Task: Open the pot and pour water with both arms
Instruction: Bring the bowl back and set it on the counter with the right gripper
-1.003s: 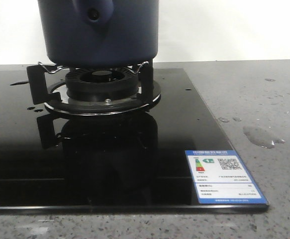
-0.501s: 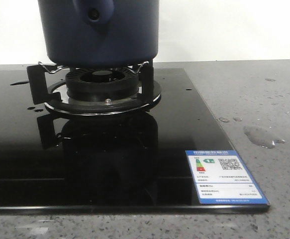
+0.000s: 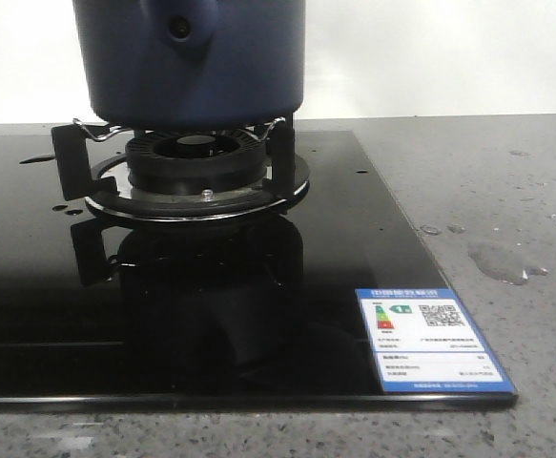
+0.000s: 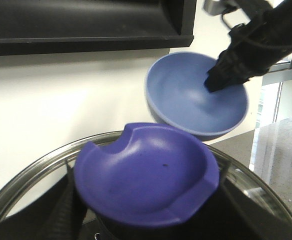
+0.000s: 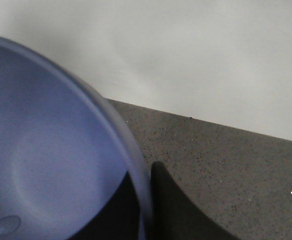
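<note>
With the pot (image 3: 190, 62) sitting on the burner (image 3: 194, 162), the left gripper (image 4: 140, 220) holds the lid (image 4: 144, 179) aloft and the right gripper (image 4: 225, 77) pinches the tilted bowl's (image 4: 198, 97) rim, which could slip and spill water (image 5: 0, 226) over the counter (image 3: 506, 191).

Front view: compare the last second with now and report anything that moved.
Nothing visibly moved. The pot sits on the burner exactly as before, and the puddle on the counter and the label on the hob are unchanged. Only the dark reflection in the glass below the burner shifted slightly. No gripper appears in this view.
</note>
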`<state>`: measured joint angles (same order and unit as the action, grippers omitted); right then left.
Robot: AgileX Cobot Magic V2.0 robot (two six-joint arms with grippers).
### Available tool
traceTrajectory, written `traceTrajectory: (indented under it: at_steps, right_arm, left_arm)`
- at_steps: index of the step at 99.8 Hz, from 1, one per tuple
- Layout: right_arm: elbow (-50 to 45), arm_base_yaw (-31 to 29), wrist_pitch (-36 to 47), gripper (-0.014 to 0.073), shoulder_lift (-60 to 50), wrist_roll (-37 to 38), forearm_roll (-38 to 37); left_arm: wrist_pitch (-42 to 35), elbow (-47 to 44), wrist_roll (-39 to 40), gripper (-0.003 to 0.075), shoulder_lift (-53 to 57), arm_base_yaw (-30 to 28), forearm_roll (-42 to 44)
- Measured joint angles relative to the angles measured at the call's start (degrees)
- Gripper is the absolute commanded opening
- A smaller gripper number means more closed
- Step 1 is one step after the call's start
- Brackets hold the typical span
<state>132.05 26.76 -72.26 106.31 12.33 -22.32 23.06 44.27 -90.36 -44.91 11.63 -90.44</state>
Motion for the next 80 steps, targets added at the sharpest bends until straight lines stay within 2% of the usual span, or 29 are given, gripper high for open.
traceTrajectory:
  at_steps: [17, 26, 38, 65, 80]
  right_arm:
    - [-3.64, -9.41, -0.81, -0.0042, -3.38, -2.91, 15.47]
    - [-8.70, -13.74, -0.81, -0.0042, -6.77, -4.05, 19.55]
    - [-20.97, -19.29, -0.61, -0.0042, -13.22, -5.97, 21.52]
    - [-53.60, -34.77, 4.03, -0.0042, -30.80, -12.33, 30.13]
    - [-67.43, -38.83, 8.15, -0.0042, -34.11, -15.06, 32.83]
  left_arm:
    - [2.38, 2.57, 0.00, 0.0262, -3.43, 0.00, 0.00]
    - [3.72, 4.49, 0.00, 0.0262, -5.92, 0.00, 0.00]
    - [5.60, 6.74, -1.77, 0.0262, -8.95, 0.00, -0.68]
    - [12.69, 8.47, -13.44, 0.0262, -16.86, 0.61, -9.44]
    - [14.93, 10.96, -15.24, 0.0262, -22.22, 1.31, -9.72]
